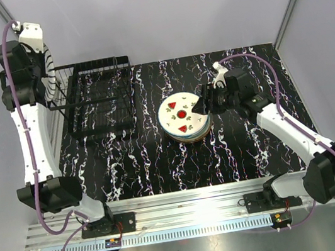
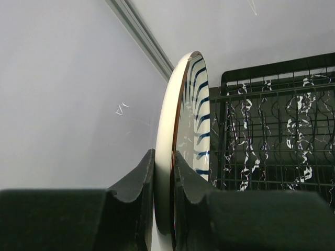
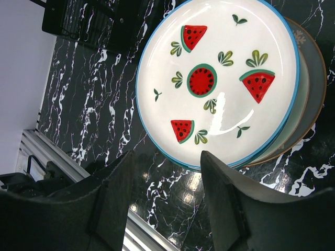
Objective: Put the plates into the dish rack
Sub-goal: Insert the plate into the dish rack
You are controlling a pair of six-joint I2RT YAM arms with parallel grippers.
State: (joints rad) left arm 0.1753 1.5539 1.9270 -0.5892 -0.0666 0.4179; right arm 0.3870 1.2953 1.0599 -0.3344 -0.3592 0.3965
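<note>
Black marble-veined worktop [image 1: 148, 166]. Centre: stacked round plates [image 1: 188, 137], top plate [image 3: 225, 31] white, blue-rimmed, watermelon-printed; right end effector [image 3: 167, 162] released, beside its rim. Far left: black wire dish rack [image 1: 100, 104]; left end effector [image 2: 163, 159] clamps upright striped plate [image 2: 194, 104] at its left end; stripes' dark blue legible only in wrist view.

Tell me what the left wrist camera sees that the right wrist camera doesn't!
Only the left wrist camera shows the striped plate, standing on edge and pinched between the left fingers. Only the right wrist camera shows the watermelon plate lying on top of a stack of other plates, with the right fingers spread open near its rim. Both show the black wire dish rack and the black marbled table.
</note>
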